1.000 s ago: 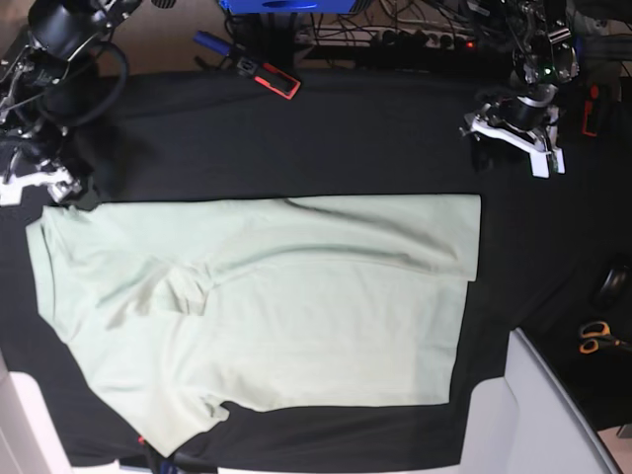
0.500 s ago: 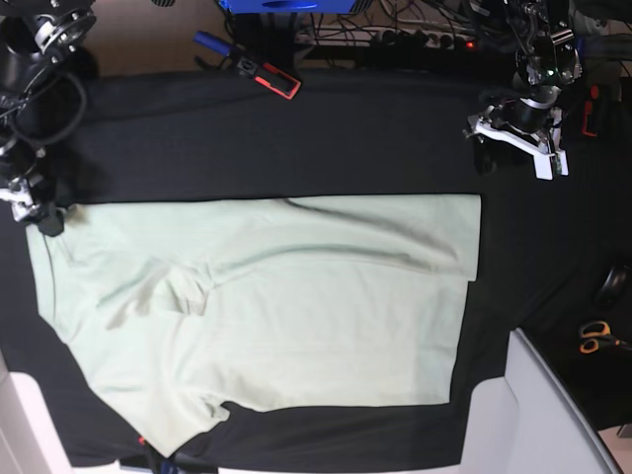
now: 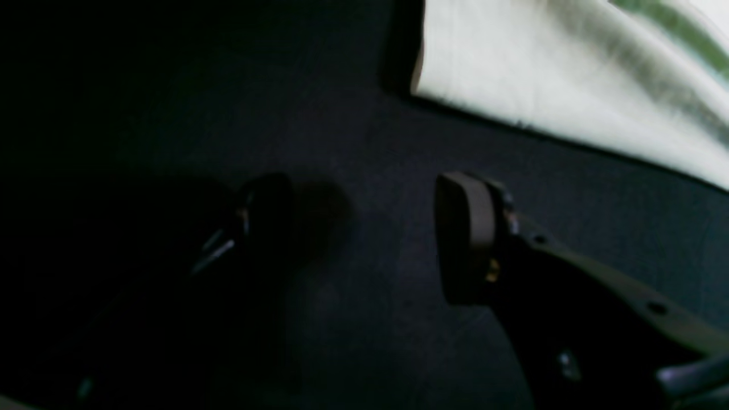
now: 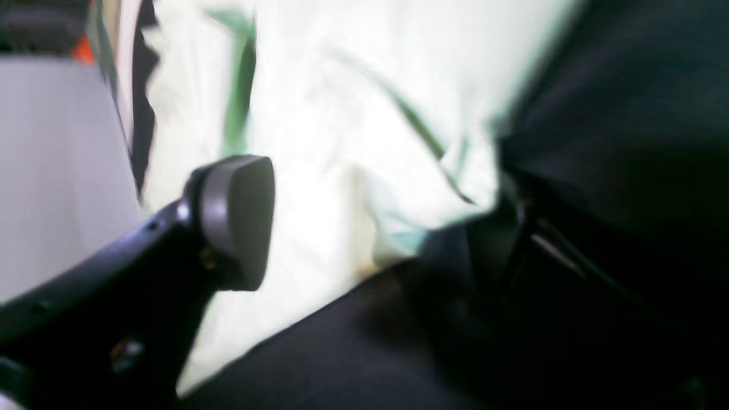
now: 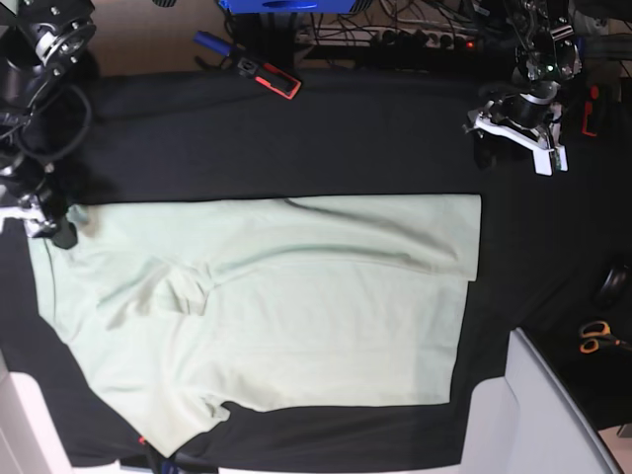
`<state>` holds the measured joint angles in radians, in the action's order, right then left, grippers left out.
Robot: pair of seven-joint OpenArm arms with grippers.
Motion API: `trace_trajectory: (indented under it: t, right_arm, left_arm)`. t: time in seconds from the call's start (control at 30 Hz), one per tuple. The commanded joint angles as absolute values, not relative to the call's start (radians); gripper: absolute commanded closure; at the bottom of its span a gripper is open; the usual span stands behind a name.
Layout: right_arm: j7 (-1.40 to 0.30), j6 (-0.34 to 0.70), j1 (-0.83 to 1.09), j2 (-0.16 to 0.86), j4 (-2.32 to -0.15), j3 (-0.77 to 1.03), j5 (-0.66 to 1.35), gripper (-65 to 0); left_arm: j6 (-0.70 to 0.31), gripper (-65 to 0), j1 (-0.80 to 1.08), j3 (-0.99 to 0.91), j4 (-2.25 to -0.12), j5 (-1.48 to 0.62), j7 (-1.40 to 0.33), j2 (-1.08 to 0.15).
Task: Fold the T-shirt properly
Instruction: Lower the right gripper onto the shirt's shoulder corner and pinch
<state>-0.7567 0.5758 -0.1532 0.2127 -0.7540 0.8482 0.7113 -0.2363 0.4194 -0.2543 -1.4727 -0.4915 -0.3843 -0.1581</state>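
Note:
The pale mint-green T-shirt [image 5: 276, 296] lies spread flat on the black tablecloth [image 5: 296, 138], wrinkled near its left sleeve. My right gripper [image 5: 54, 229] is at the shirt's upper-left corner. In the right wrist view it [image 4: 370, 239] is open, with the shirt's edge [image 4: 353, 142] between its fingers. My left gripper [image 5: 484, 148] is beyond the shirt's upper-right corner. In the left wrist view it [image 3: 364, 228] is open and empty over bare black cloth, with the shirt's corner [image 3: 541, 74] a short way ahead.
A red-and-black tool [image 5: 269, 75] lies at the table's back edge, with cables behind it. Orange-handled scissors [image 5: 592, 336] lie at the right. A grey-white box [image 5: 553, 415] stands at the lower right, and a white surface [image 5: 20, 425] at the lower left.
My right gripper has moved down the view's left side onto the shirt's upper-left corner. My left gripper has hardly moved. The shirt lies as before.

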Motion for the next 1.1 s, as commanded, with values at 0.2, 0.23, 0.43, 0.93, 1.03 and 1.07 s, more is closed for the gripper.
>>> trace_trajectory:
  t: [0.2, 0.23, 0.43, 0.93, 1.03, 1.07]
  right_arm:
    - [-0.753, 0.584, -0.194, 0.222, -0.762, 0.823, 0.725, -23.6]
    - [-0.753, 0.584, -0.2, 0.222, -0.762, 0.823, 0.723, -22.6]
    - [-0.753, 0.582, -0.205, 0.226, -0.76, 0.825, 0.723, -21.5]
    - [-0.661, 0.582, -0.228, 0.254, -0.564, 0.828, 0.723, -21.6]
    - [-0.651, 0.582, -0.228, 0.269, -0.562, 0.828, 0.73, -21.6]
    - [-0.647, 0.582, -0.228, 0.271, -0.562, 0.829, 0.73, -21.6]
  left_arm:
    - [-0.237, -38.8, 0.423, -0.257, -1.491, -0.498, -0.364, -0.17]
    - [-0.237, -38.8, 0.423, -0.257, -1.489, -0.498, -0.364, -0.17]
    - [-0.237, -38.8, 0.423, -0.257, -1.486, -0.498, -0.364, -0.17]
    - [-0.237, -38.8, 0.423, -0.257, -1.491, -0.499, -0.364, -0.18]
    - [-0.237, -38.8, 0.423, -0.257, -1.491, -0.499, -0.366, -0.185]
    - [-0.237, -38.8, 0.423, -0.257, -1.491, -0.499, -0.366, -0.185]
